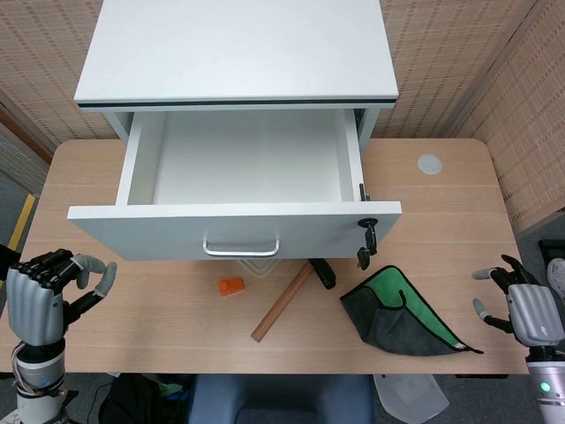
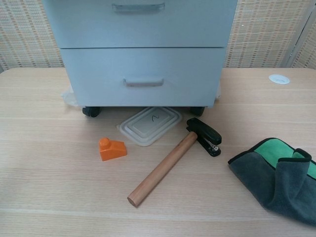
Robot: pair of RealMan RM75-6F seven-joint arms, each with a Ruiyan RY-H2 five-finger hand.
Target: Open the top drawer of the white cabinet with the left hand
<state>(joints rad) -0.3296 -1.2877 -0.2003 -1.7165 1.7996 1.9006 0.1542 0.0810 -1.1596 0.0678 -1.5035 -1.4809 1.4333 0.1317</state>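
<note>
The white cabinet [image 1: 238,49] stands at the back of the table. Its top drawer [image 1: 132,231] is pulled far out, and its inside [image 1: 243,155] is bare. The drawer's metal handle [image 1: 241,248] is free of any hand. My left hand [image 1: 40,300] hovers at the table's front left corner, well left of and below the drawer front, its fingers curled in around nothing and its thumb sticking out. Off the front right corner, my right hand [image 1: 528,309] holds nothing, its fingers apart. The chest view shows the cabinet's lower drawer fronts [image 2: 143,66] and neither hand.
Under the drawer front lie an orange block [image 2: 111,148], a clear plastic lid [image 2: 150,125] and a wooden stick against a black stapler [image 2: 163,168]. A grey-green cloth [image 1: 402,309] lies to the right. Keys [image 1: 366,238] hang at the drawer's right end. A white disc [image 1: 429,163] sits back right.
</note>
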